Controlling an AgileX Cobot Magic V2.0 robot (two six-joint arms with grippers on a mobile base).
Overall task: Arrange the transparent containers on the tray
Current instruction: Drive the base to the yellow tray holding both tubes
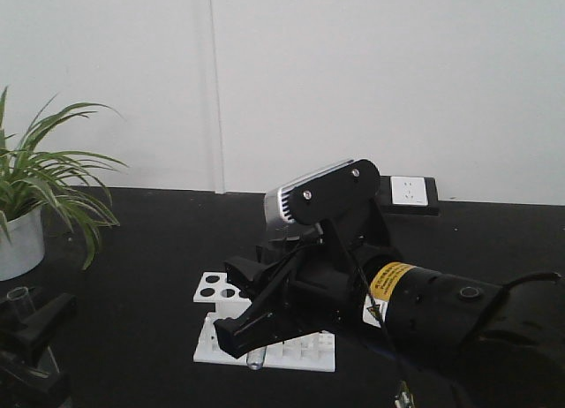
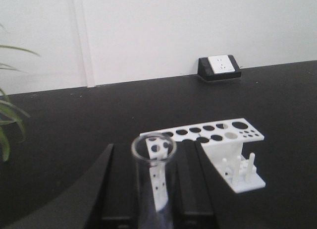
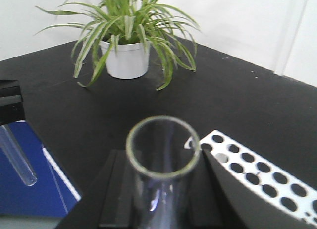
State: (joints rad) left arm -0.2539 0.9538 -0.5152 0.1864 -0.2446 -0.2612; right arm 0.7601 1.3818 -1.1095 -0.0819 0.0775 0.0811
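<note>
Each gripper holds one clear test tube. In the left wrist view my left gripper (image 2: pixel 155 194) is shut on an upright tube (image 2: pixel 154 162), whose open mouth faces the camera. In the right wrist view my right gripper (image 3: pixel 162 192) is shut on another tube (image 3: pixel 162 159). From the front, the right gripper (image 1: pixel 240 330) hangs over the white rack (image 1: pixel 291 351), with the tube's rounded bottom (image 1: pixel 256 362) poking out below. The left gripper (image 1: pixel 37 327) is at the bottom left, with its tube's rim (image 1: pixel 18 295) showing. The yellow tray is out of view.
The white rack with round holes (image 2: pixel 218 137) stands on the black tabletop (image 1: pixel 141 249). A potted plant (image 1: pixel 26 205) is at the far left, and a wall socket box (image 1: pixel 408 194) at the back. A blue surface (image 3: pixel 25 184) lies low on the left in the right wrist view.
</note>
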